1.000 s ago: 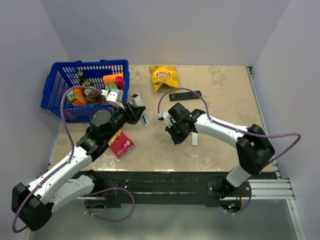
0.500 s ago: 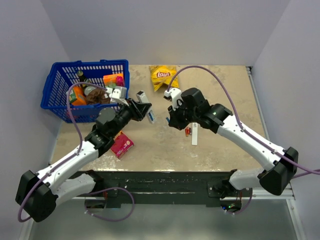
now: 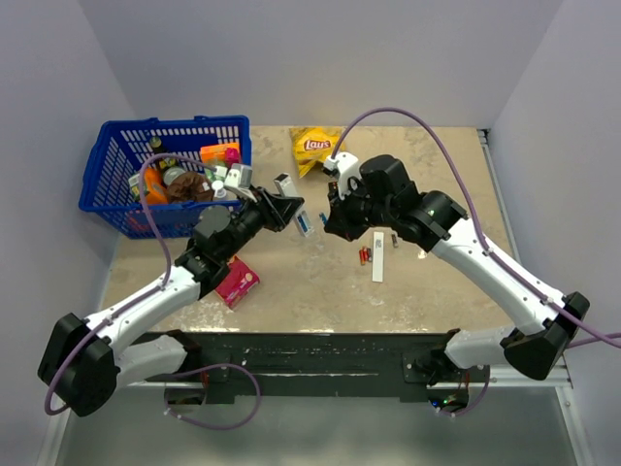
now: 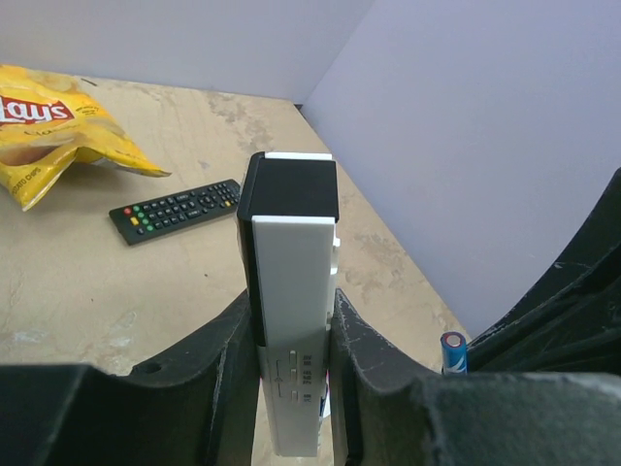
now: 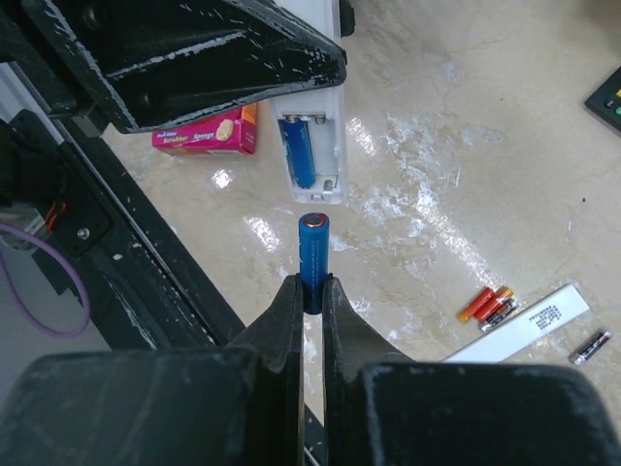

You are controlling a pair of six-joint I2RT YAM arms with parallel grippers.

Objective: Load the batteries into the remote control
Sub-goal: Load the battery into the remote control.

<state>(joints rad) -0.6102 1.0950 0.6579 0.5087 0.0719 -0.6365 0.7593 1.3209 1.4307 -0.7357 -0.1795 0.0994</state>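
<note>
My left gripper [image 3: 288, 208] [image 4: 291, 325] is shut on the white remote control [image 3: 299, 217] [image 4: 289, 291] and holds it above the table. In the right wrist view the remote control [image 5: 312, 146] shows its open compartment with one blue battery [image 5: 299, 153] lying inside. My right gripper [image 3: 331, 221] [image 5: 312, 283] is shut on a second blue battery [image 5: 313, 248] [image 4: 453, 351], upright just in front of that compartment. Red and orange batteries [image 3: 365, 255] [image 5: 483, 305] lie on the table beside the white back strip [image 3: 378, 257] [image 5: 529, 323].
A blue basket [image 3: 107, 155] full of items stands at the back left. A yellow chip bag [image 3: 316, 148] [image 4: 58, 126] and a black remote [image 4: 175, 209] lie at the back. A pink box [image 3: 235, 280] [image 5: 206, 134] lies under the left arm. A small dark piece [image 5: 592, 346] lies near the strip.
My right gripper has risen from the table with the blue battery and moved toward the remote control. My left gripper has carried the remote control to the right, closer to it.
</note>
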